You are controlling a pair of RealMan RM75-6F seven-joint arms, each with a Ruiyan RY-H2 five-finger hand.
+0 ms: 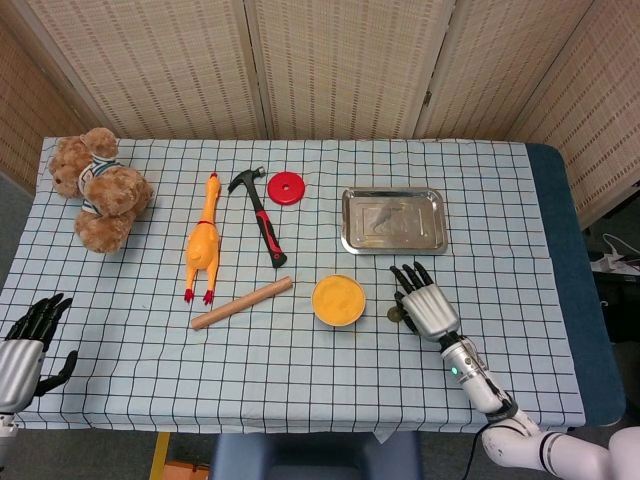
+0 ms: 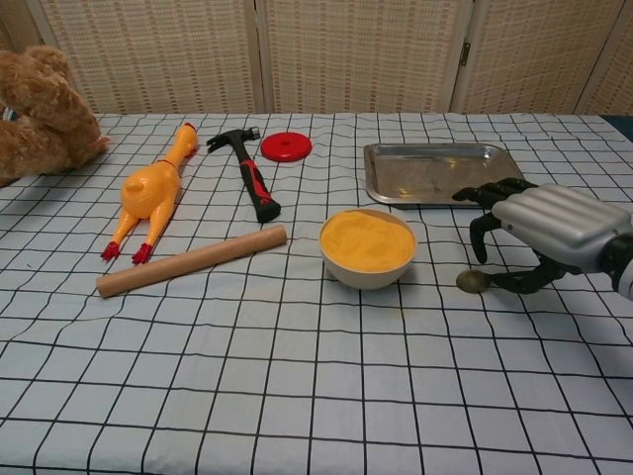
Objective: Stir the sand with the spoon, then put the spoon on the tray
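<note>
Over at the far left edge of the checked-cloth tabletop [image 1: 300,380], the left hand [image 1: 22,350] hangs off the near corner with its dark fingers [image 1: 40,312] spread and nothing in them. Behind it, at the back left corner, sits a brown plush teddy bear [image 1: 100,190]. Next comes a yellow rubber chicken with red feet [image 1: 203,240], lying lengthwise, and near its feet a plain wooden rolling-pin dowel [image 1: 242,303] lies at a slant. A claw hammer with a red-and-black handle [image 1: 262,217] rests just right of the chicken, its head toward the back, and a red round disc [image 1: 286,187] lies beside the hammer head. Nearer the middle stands a white bowl filled with orange-yellow sand [image 2: 368,246]. Just right of the bowl, the small dark metal spoon [image 2: 474,282] lies flat on the cloth, its bowl end showing and its handle hidden under the right hand [image 2: 549,230]. That hand hovers over the spoon with fingers [image 2: 482,234] apart and curved downward; whether they touch the handle cannot be told. Behind the hand, the shiny rectangular steel tray [image 1: 393,221] sits, well apart from the spoon.
</note>
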